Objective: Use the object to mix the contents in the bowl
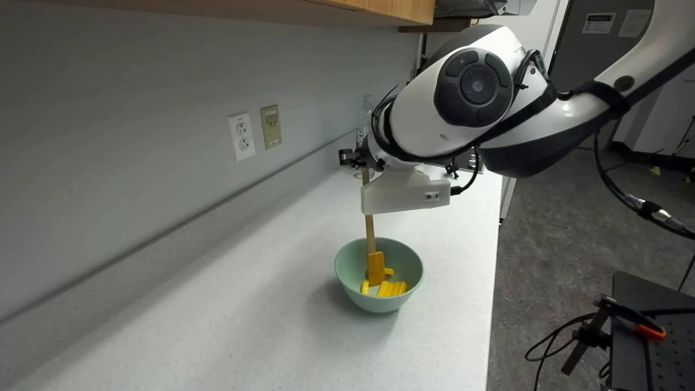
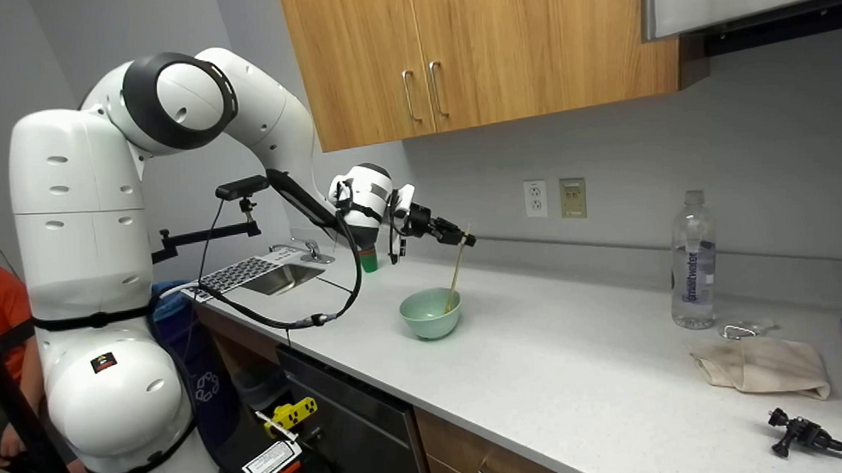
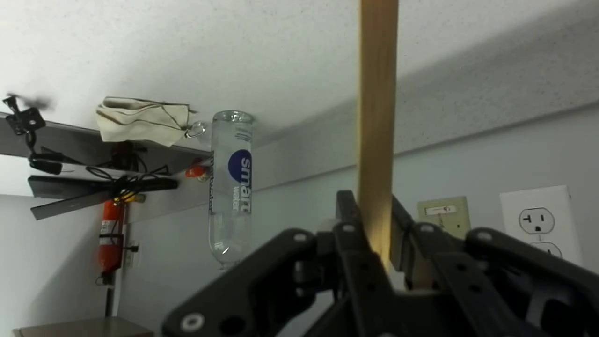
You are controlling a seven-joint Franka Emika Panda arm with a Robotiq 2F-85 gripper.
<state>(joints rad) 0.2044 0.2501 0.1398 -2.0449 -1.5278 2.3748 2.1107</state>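
The pale teal-green bowl (image 1: pixel 374 305) stands on the white counter; it also shows in an exterior view (image 2: pixel 426 327). Yellow pieces, the contents (image 1: pixel 392 289), lie inside at the bottom. The object is a long tan-handled utensil (image 1: pixel 370 236) with an orange-yellow flat blade. It leans steeply, with its blade down in the bowl among the pieces. My gripper (image 2: pixel 466 237) is above and beyond the bowl, near the wall, and is shut on the upper handle (image 2: pixel 457 270). In the wrist view the fingers (image 3: pixel 374 210) flank the handle (image 3: pixel 377 103). The bowl is out of the wrist view.
A water bottle (image 2: pixel 694 274) stands near the wall, with a folded cloth (image 2: pixel 761 367) and a black mount (image 2: pixel 803 433) farther along the counter. A wooden cabinet (image 2: pixel 498 48) hangs above. A sink (image 2: pixel 281 278) and a green cup (image 2: pixel 369 261) are at the other end.
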